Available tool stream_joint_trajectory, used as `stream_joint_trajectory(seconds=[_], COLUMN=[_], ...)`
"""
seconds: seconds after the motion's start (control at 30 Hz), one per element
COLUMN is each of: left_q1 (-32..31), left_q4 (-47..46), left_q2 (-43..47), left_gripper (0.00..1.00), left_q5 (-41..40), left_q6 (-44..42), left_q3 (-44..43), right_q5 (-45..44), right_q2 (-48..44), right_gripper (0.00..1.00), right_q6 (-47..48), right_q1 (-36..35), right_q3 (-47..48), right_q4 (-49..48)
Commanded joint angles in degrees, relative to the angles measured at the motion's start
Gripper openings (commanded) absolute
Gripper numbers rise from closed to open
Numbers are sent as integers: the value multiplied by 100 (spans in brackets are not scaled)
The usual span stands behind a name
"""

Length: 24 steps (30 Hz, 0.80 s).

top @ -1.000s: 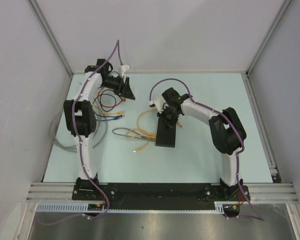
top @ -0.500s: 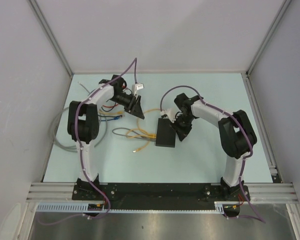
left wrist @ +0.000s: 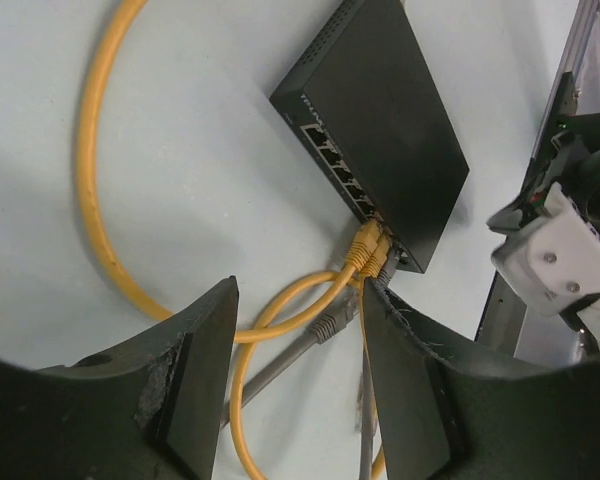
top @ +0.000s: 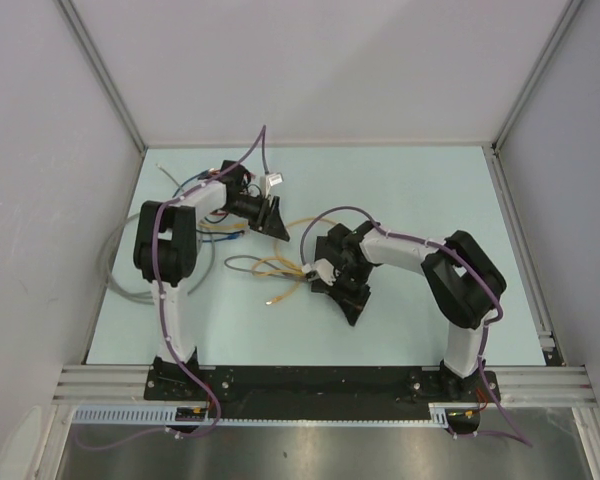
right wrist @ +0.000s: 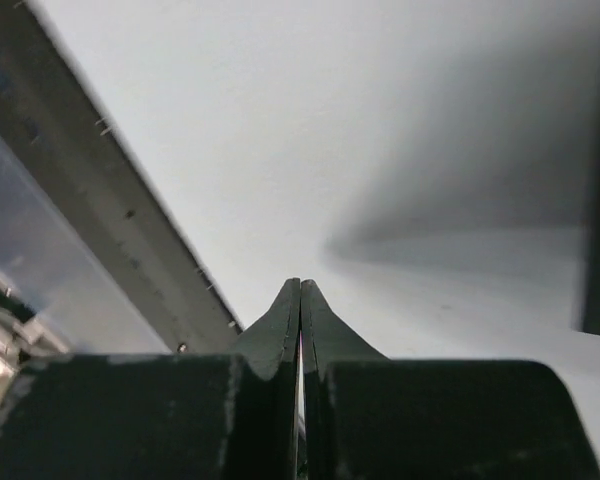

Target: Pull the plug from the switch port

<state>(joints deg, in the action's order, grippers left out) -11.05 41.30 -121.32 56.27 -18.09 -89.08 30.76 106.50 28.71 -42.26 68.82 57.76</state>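
The black switch (left wrist: 380, 120) lies flat on the table, its row of sockets facing my left wrist camera. Two yellow plugs (left wrist: 370, 248) sit in sockets at one end of the row. A loose grey plug (left wrist: 335, 322) lies on the table just below them. My left gripper (left wrist: 298, 300) is open and empty above the cables, just short of the plugs, its right finger (left wrist: 420, 370) close to the yellow cables. In the top view the left gripper (top: 270, 215) is left of the switch. My right gripper (top: 353, 308) is shut and empty, pointing at the near edge and covering most of the switch.
Yellow cables (top: 280, 268) and a grey cable (top: 242, 262) loop on the table left of the switch. Red and blue wires (top: 215, 215) lie under the left arm. Grey cables (top: 120, 285) run off the left edge. The right wrist view shows bare table and the front rail (right wrist: 110, 200).
My right gripper swung from the switch's far right side round to its near side, over it. My left gripper moved from the back left toward the front and the switch, and is still moving.
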Motion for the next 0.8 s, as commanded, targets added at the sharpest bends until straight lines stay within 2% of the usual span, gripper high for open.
stream_joint_trajectory(seconds=[0.0, 0.07, 0.27, 0.43, 0.6, 0.77], left_q1=[15, 15, -38, -108, -266, -459], left_q4=[-904, -896, -405, -166, -236, -447], left_q2=[116, 222, 249, -50, -357, -858], left_gripper=[59, 59, 60, 60, 61, 62], left_q5=[428, 437, 455, 499, 561, 587], left_q6=[595, 613, 649, 762, 1035, 1421], left_q3=[329, 374, -29, -355, -812, -1251], right_q5=[-982, -1648, -2214, -1856, -1214, -774], right_q2=[2, 169, 888, 1452, 1225, 820], right_gripper=[0, 0, 0, 0, 0, 0], right_q6=[-1061, -1043, -771, -490, -129, -278], right_q1=[86, 173, 842, 1079, 1167, 1518], right_q3=[61, 219, 1018, 2255, 2505, 2592], right_q4=[-1283, -1346, -1513, -1013, -609, -599])
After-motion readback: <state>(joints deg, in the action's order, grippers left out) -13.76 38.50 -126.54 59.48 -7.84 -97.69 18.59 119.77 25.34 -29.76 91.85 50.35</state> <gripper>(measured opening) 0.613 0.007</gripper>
